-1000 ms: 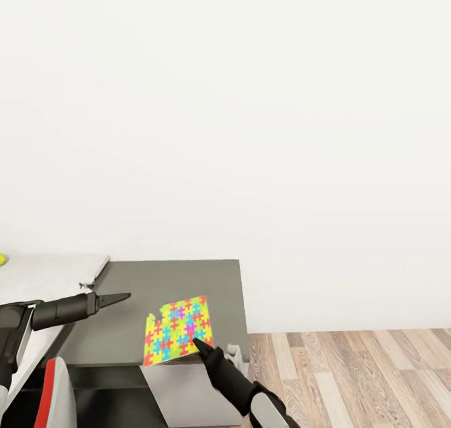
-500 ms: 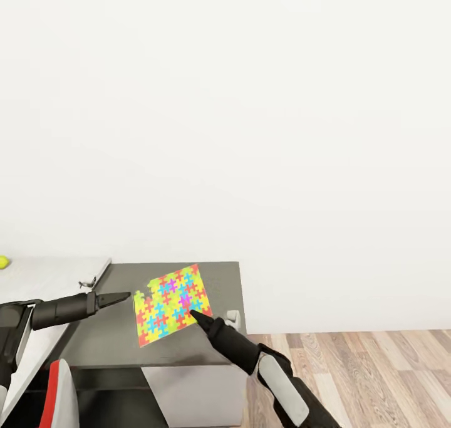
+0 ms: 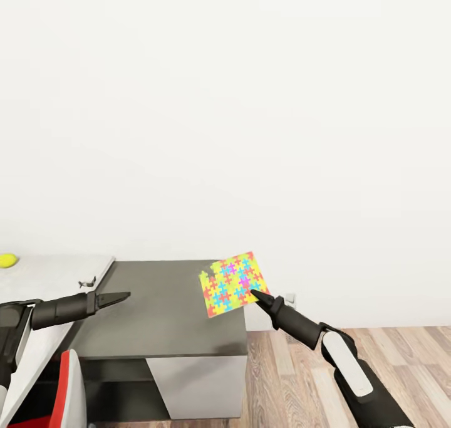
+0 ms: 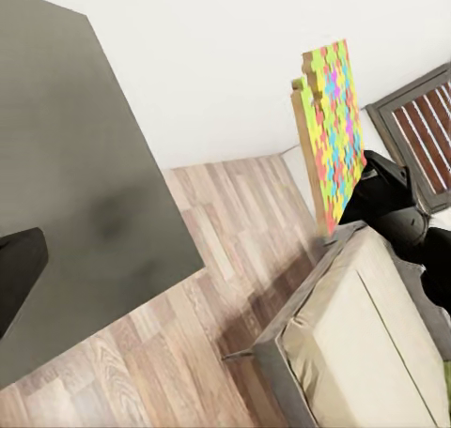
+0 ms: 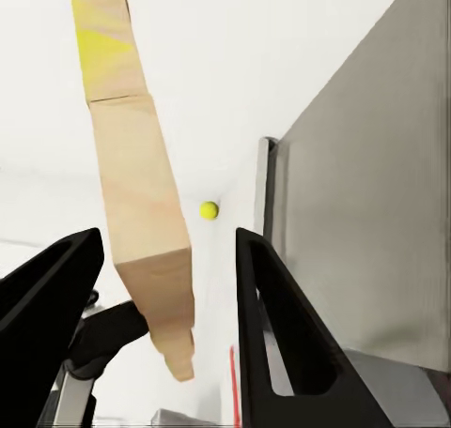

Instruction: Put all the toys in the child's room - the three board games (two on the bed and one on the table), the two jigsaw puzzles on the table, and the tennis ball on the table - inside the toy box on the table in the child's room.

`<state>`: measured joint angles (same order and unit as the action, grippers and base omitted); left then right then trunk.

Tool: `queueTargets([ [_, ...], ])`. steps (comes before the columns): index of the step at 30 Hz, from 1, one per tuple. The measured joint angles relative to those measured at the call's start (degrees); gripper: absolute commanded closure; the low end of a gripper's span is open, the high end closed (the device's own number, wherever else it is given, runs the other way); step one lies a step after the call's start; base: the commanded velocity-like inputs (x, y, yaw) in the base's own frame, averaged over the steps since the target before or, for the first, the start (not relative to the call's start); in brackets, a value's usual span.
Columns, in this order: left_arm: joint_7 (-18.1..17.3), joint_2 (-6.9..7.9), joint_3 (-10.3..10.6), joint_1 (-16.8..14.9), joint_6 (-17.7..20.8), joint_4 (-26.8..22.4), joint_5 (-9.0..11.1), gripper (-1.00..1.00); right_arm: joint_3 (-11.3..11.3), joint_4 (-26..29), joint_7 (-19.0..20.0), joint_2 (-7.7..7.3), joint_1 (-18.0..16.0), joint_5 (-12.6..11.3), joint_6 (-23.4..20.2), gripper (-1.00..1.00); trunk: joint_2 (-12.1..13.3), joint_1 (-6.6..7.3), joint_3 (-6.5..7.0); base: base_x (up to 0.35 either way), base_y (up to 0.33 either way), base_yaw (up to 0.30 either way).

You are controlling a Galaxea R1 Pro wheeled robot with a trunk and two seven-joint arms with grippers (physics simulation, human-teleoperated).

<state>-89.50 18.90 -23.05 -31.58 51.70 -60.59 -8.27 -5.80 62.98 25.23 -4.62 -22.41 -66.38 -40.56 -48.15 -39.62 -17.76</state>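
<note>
Now the jigsaw puzzle (image 3: 233, 284) is up in the air, tilted on edge over the right end of the dark grey cabinet top (image 3: 164, 309), its bright interlocking pieces facing the head camera; the right gripper (image 3: 254, 294) has it by the lower corner, black fingers pinched on the slab; from the left wrist the same puzzle (image 4: 331, 132) stands nearly upright with that gripper (image 4: 371, 170) clamped at its bottom edge; from the right wrist the puzzle's plain tan edge (image 5: 141, 184) runs between the two dark fingers (image 5: 272, 306), and whether both pads press on it I cannot tell from there. Out to the side, the left gripper (image 3: 122, 297) hangs level above the cabinet top, near the seam with the pale grey table (image 3: 44, 277), carrying nothing; how far its fingers are parted I cannot tell. The tennis ball (image 3: 7, 260) sits on that pale top, well away from both arms; it shows again as a small yellow dot (image 5: 209, 209) past the puzzle's edge. Beyond the cabinet lies wood plank floor (image 3: 351, 353); the bed (image 4: 366, 343) with its beige mattress shows beneath the raised puzzle; behind everything stands a bare white wall (image 3: 250, 133).
</note>
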Motion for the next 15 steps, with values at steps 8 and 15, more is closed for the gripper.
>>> queueTargets([
  [8,0.0,-0.13,0.1,0.0,0.0,0.0,0.0,-1.00,0.8,0.2,0.4,-2.78,-0.8,0.2,-1.2,1.00,3.2,1.75,1.44,-0.029,0.000,0.000],
  [15,0.0,-0.18,0.1,0.0,0.0,0.0,-0.1,-1.00,0.1,4.0,0.7,-4.59,-0.4,0.3,0.2,1.00,6.0,3.30,2.70,-0.100,0.000,0.000],
])
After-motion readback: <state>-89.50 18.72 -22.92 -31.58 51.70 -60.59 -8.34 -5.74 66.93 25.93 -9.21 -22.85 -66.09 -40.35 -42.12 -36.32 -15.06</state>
